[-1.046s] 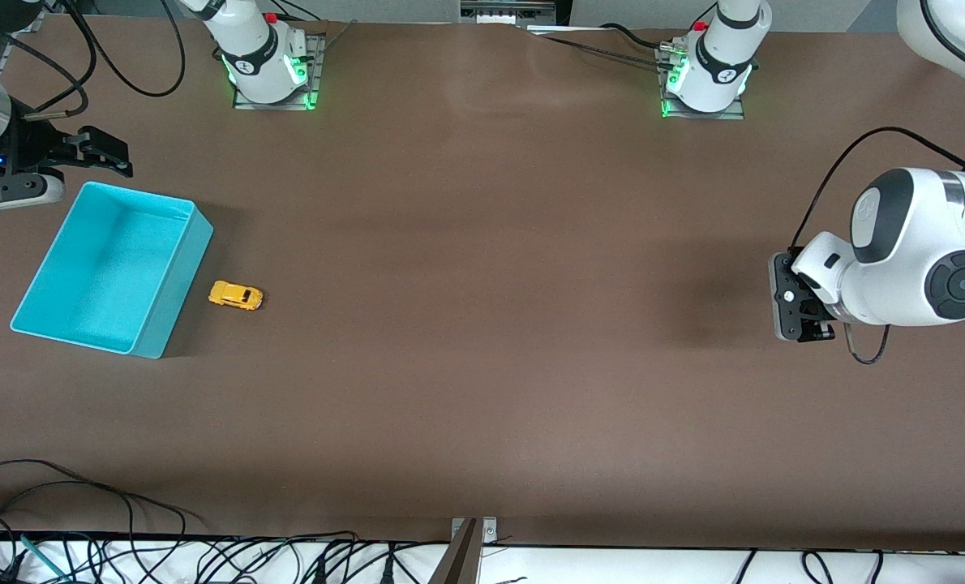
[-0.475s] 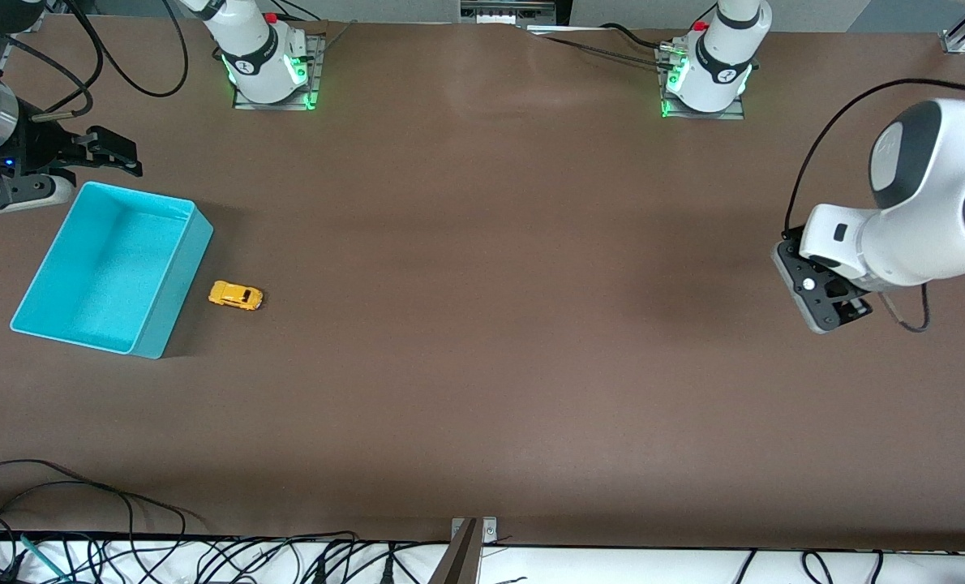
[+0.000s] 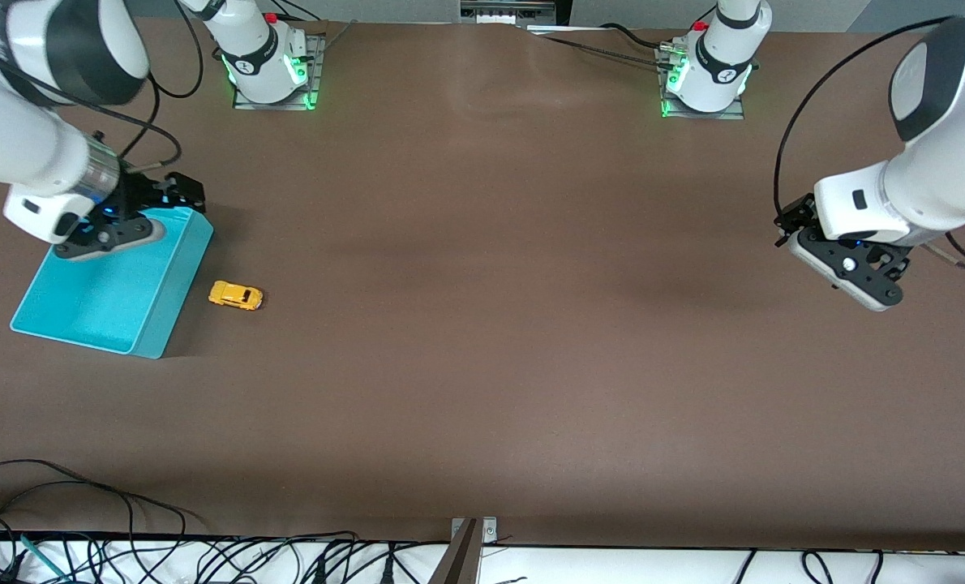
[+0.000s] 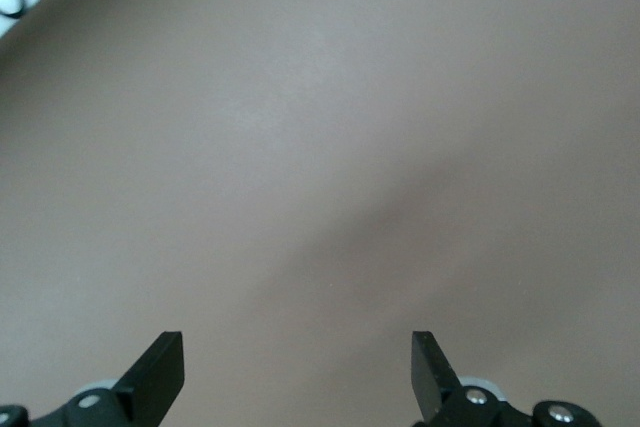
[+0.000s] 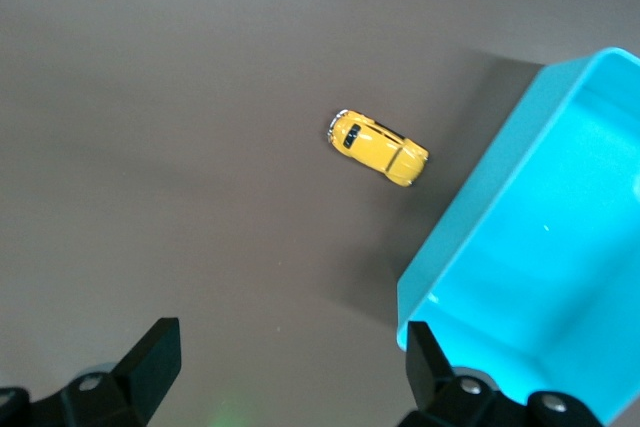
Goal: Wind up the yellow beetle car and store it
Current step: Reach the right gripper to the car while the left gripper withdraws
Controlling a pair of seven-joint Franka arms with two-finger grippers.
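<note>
While the yellow beetle car [image 3: 236, 295] sat untouched on the table just beside the turquoise bin [image 3: 154, 323], you had the right gripper [image 3: 176, 191] in the front view over the bin's corner toward the robots' bases, presumably staged for a pick. The left gripper [image 3: 792, 221] waited over bare table at its own end. Left wrist view: fingers spread wide, nothing between them. Right wrist view: fingers wide, car [image 5: 378, 147] and bin [image 5: 455, 245] below.

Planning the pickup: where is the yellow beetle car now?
The yellow beetle car sits on the table beside the turquoise bin, on the side toward the middle of the table.
</note>
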